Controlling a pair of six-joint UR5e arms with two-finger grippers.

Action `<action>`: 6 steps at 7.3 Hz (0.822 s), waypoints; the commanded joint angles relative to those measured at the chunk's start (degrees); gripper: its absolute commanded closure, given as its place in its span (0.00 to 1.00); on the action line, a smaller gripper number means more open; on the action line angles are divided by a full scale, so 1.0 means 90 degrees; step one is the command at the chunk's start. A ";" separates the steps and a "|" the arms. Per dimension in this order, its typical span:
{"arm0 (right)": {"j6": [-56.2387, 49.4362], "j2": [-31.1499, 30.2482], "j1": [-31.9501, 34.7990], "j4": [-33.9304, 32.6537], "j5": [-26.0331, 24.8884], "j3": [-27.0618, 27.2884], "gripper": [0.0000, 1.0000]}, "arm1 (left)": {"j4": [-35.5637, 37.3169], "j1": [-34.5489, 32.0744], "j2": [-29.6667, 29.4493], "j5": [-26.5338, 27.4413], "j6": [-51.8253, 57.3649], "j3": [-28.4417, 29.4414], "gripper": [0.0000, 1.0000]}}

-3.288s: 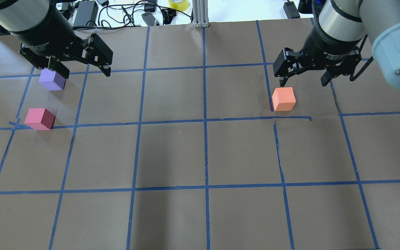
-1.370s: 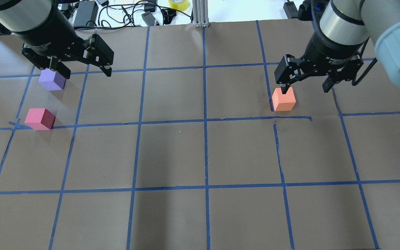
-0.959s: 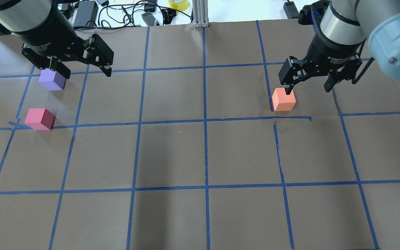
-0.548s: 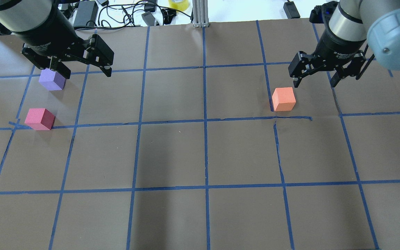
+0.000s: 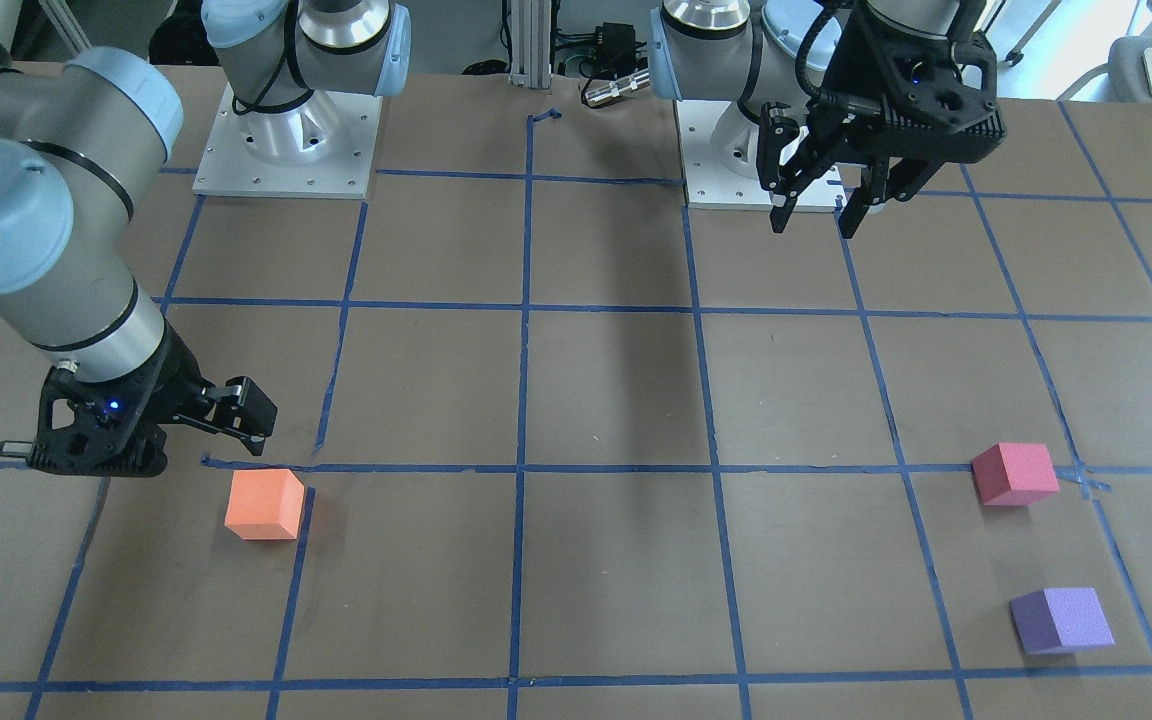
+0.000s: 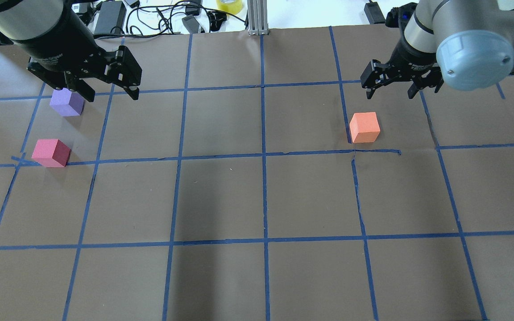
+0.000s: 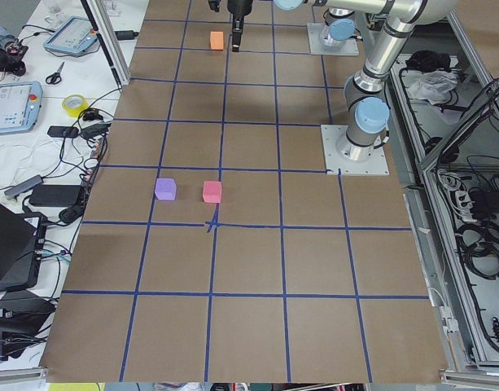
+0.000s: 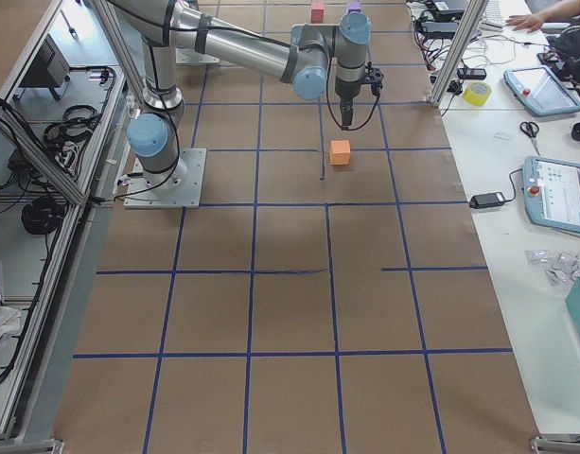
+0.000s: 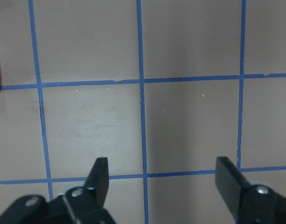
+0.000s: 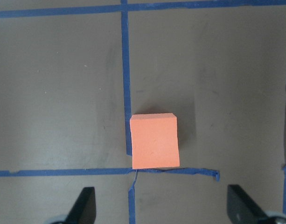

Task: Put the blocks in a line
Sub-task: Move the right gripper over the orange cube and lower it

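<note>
Right gripper (image 6: 389, 94) released, empty, near the orange block (image 6: 364, 127). Purple block (image 6: 66, 103) and red-pink block (image 6: 51, 153) lie well apart from the orange block; left gripper (image 6: 113, 96) released, empty.

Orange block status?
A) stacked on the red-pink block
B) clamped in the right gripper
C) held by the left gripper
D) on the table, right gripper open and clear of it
D: the orange block sits alone on the table, and the right gripper is open beside it, with its fingers wide apart and touching nothing.
</note>
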 commanded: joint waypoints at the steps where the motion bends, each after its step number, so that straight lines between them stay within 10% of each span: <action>1: -0.0159 0.0571 0.0025 -0.0261 -0.0004 -0.0006 0.00 | 0.0019 0.0000 0.0017 -0.0009 0.0039 0.0001 0.76; 6: -0.0688 0.1295 0.0025 -0.0740 -0.0062 0.0004 0.00 | 0.0009 0.0000 0.0056 0.0001 0.0107 0.0010 0.97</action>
